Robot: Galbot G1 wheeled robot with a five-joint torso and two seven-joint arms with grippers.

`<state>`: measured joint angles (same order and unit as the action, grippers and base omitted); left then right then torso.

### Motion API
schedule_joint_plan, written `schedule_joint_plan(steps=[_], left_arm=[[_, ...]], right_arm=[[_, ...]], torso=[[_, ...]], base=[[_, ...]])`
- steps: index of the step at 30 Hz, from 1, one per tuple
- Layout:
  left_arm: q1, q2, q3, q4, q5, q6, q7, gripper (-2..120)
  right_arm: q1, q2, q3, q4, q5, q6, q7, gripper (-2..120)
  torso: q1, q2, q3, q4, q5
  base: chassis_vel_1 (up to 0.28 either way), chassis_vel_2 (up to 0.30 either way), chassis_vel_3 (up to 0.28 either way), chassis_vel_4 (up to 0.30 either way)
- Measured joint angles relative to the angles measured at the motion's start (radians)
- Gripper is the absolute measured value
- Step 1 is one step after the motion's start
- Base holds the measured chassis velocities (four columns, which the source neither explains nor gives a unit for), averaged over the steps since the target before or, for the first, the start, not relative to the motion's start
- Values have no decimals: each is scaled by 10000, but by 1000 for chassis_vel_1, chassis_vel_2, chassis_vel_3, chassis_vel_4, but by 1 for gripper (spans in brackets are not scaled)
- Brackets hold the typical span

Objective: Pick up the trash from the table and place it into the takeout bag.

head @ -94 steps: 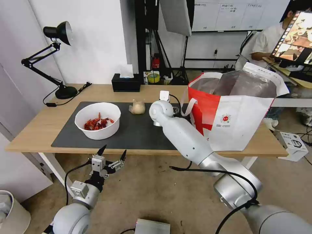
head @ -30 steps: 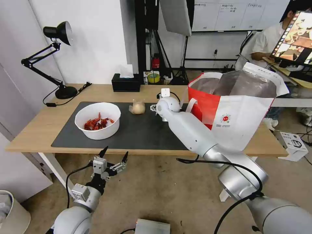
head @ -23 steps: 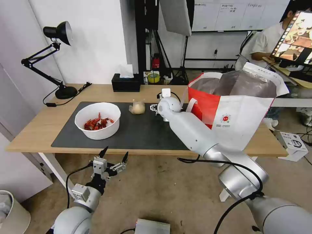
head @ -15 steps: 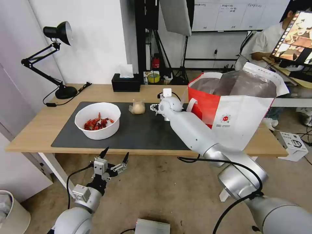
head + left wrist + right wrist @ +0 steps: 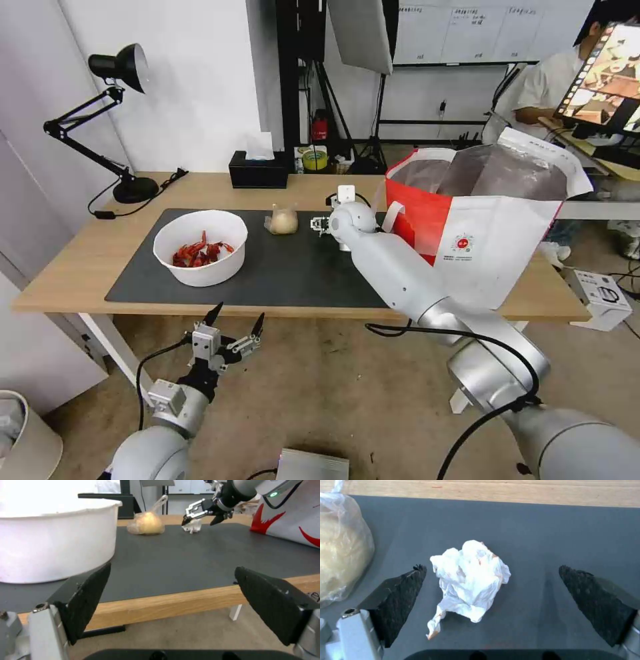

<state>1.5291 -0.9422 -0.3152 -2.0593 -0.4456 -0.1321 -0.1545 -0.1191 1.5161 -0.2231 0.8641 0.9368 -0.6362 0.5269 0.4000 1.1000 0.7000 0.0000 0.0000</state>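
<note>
A crumpled white tissue [image 5: 470,580] lies on the dark grey mat [image 5: 533,530], and my right gripper [image 5: 491,568] hangs open just above it, one finger on each side, apart from it. In the head view the right gripper [image 5: 320,225] is at the mat's far side, between the small clear bag of beige stuff [image 5: 283,220] and the takeout bag [image 5: 480,227]. The white bowl of red shells [image 5: 200,247] stands on the mat's left part. My left gripper [image 5: 233,327] waits open, below and in front of the table's [image 5: 80,267] front edge.
A black tissue box [image 5: 259,170] and a black desk lamp [image 5: 127,133] stand along the table's far side. The takeout bag's mouth gapes open, with a white handle [image 5: 390,217] hanging toward the right wrist. Bare floor lies in front of the table.
My right arm has swung a little to the right and farther over the mat, bringing its gripper over the tissue. The left gripper has hardly shifted.
</note>
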Motion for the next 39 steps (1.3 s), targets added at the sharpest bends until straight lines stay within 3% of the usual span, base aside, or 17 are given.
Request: schedule_joint_plan(steps=[14,39], left_arm=[[-25,-4,16,-1,9,-27,0,100],[-241,40,333,79,6,-48,-5,100]], right_arm=[[31,34,-176,-47,-295,-10,-130,99],[32,20,-219,-26,-285,149,-120,8]], torso=[[0,0,0,0,0],[0,-1,0,0,0]], base=[[0,0,0,0],[0,0,0,0]])
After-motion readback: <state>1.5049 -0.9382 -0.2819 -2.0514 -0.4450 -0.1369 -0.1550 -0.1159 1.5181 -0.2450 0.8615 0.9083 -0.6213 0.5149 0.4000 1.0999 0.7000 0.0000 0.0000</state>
